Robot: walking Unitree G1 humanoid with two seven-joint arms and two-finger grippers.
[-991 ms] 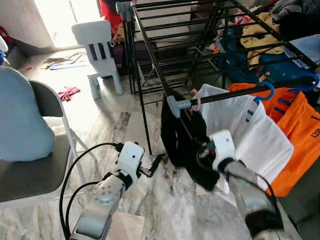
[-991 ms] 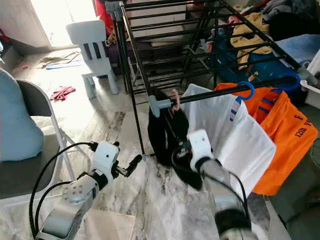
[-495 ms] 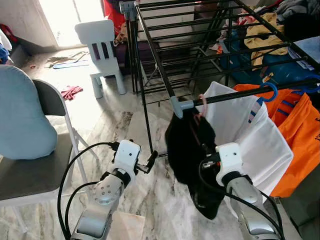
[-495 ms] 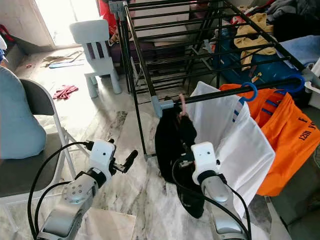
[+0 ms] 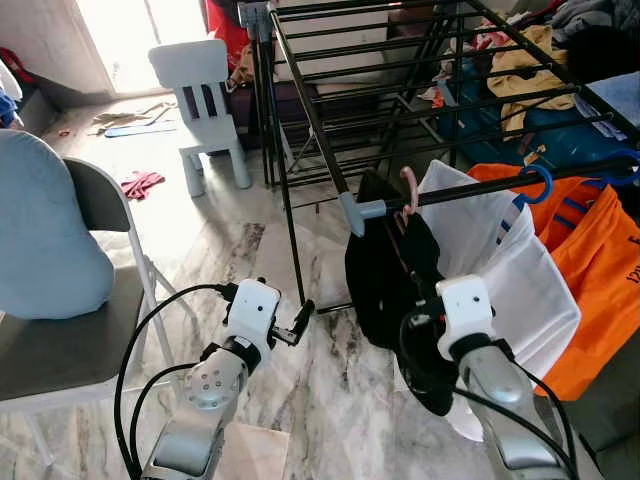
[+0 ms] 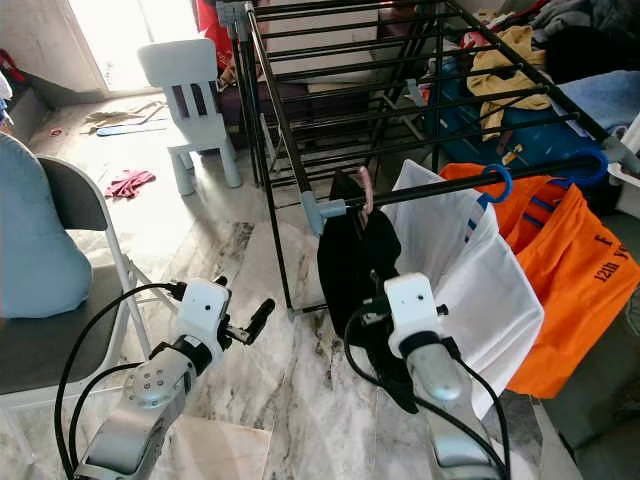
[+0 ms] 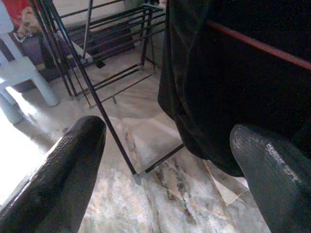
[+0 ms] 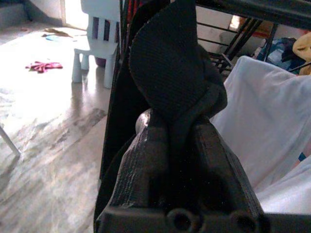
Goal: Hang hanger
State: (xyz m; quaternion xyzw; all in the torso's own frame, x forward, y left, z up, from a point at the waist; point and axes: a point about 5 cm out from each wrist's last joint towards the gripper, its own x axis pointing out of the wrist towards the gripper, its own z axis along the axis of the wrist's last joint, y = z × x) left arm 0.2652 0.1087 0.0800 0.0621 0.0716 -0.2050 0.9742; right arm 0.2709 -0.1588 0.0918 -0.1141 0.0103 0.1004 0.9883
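My right gripper (image 8: 181,145) is closed tight on a fold of the black garment (image 5: 385,275), the cloth bunched up between both fingers (image 8: 146,160). That garment hangs on a pink hanger (image 5: 408,190) whose hook sits over the front rail (image 5: 480,188) of the black drying rack (image 5: 330,70), just beside the rail's grey end cap (image 5: 352,211). Right next to it on the same rail hangs a white shirt (image 5: 520,270), touching the black cloth, and beyond that an orange shirt (image 5: 600,270) on a blue hanger (image 5: 535,182).

My left gripper (image 7: 160,160) is low over the marble floor (image 5: 300,400), fingers (image 7: 73,160) spread wide and holding nothing; it points toward the foot of the rack and the lower hem of the black garment, near but not touching.

To my left stands a grey folding chair (image 5: 70,330) with a pale blue cushion (image 5: 45,230) on it. Farther back there is a small white plastic chair (image 5: 205,100) and a red rag (image 5: 138,184) on the floor.
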